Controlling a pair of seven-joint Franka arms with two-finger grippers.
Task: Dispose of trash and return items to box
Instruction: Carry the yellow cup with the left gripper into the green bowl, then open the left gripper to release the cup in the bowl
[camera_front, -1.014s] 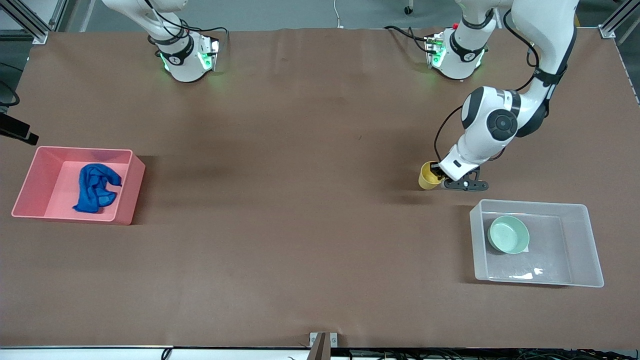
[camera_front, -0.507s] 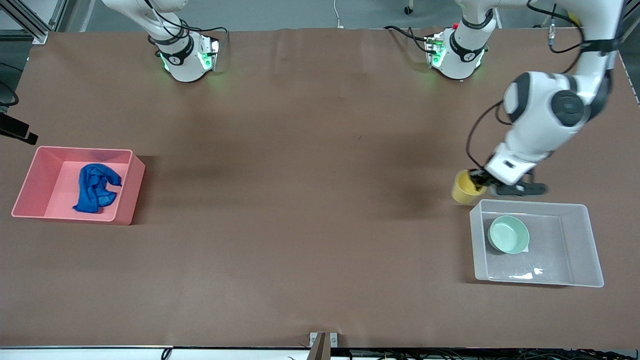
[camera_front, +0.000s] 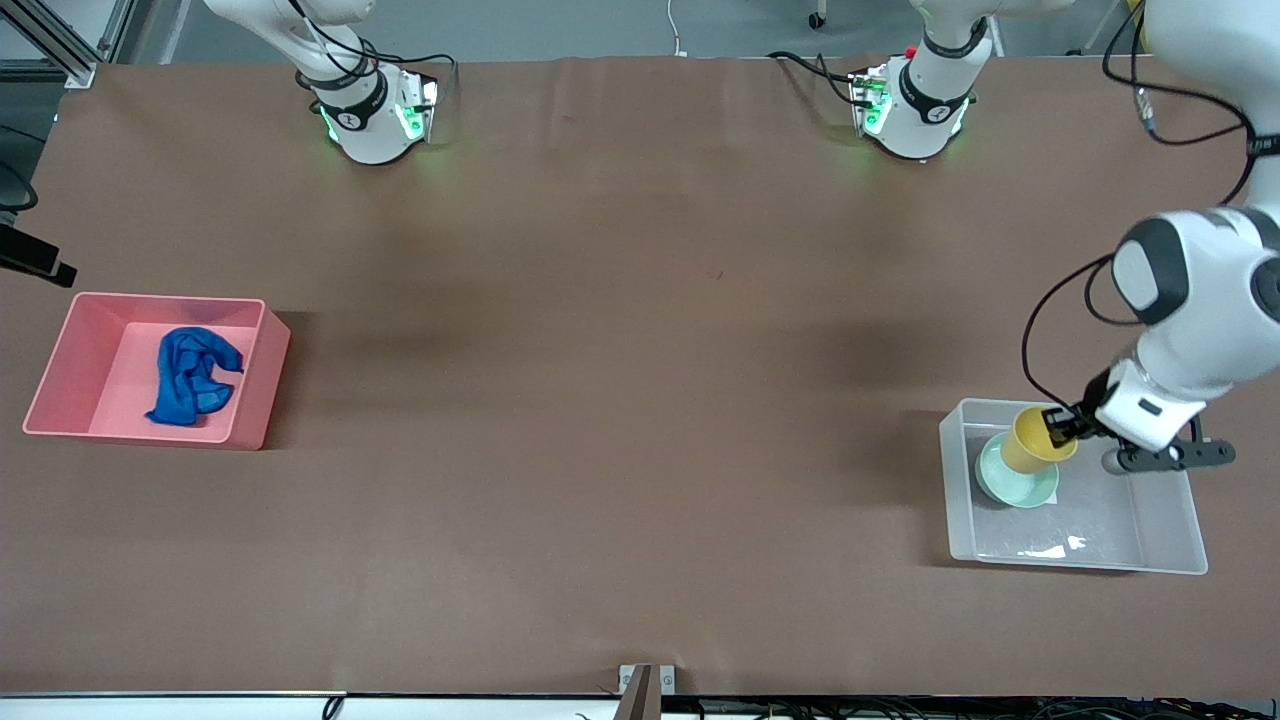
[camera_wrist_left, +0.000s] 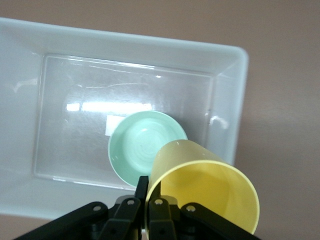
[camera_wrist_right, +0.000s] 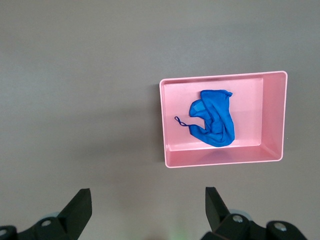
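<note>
The left pincer (camera_front: 1062, 424) hangs over the clear box (camera_front: 1165, 545), its black fingers (camera_wrist_left: 159, 210) pinching the rim of the yellow cup (camera_front: 1034, 441) — a smooth, glossy plastic tumbler, tilted so its round mouth faces sideways. Beneath it, on the box's floor, sits the pale mint-green bowl (camera_front: 1012, 484), round and shallow with faint concentric rings inside; the cup overlaps it in both views. The box is a translucent rectangular tub with rounded corners and a shiny floor, a small white label (camera_wrist_left: 110, 124) peeking out beside the bowl. At the right arm's end of the brown matte desk (camera_front: 600, 420) stands the pink bin (camera_front: 255, 400), rectangular with smooth walls — inside lies the blue rag (camera_front: 193, 375), soft and crumpled. The right pincer (camera_wrist_right: 147, 215) waits high above the desk, its fingers spread wide
</note>
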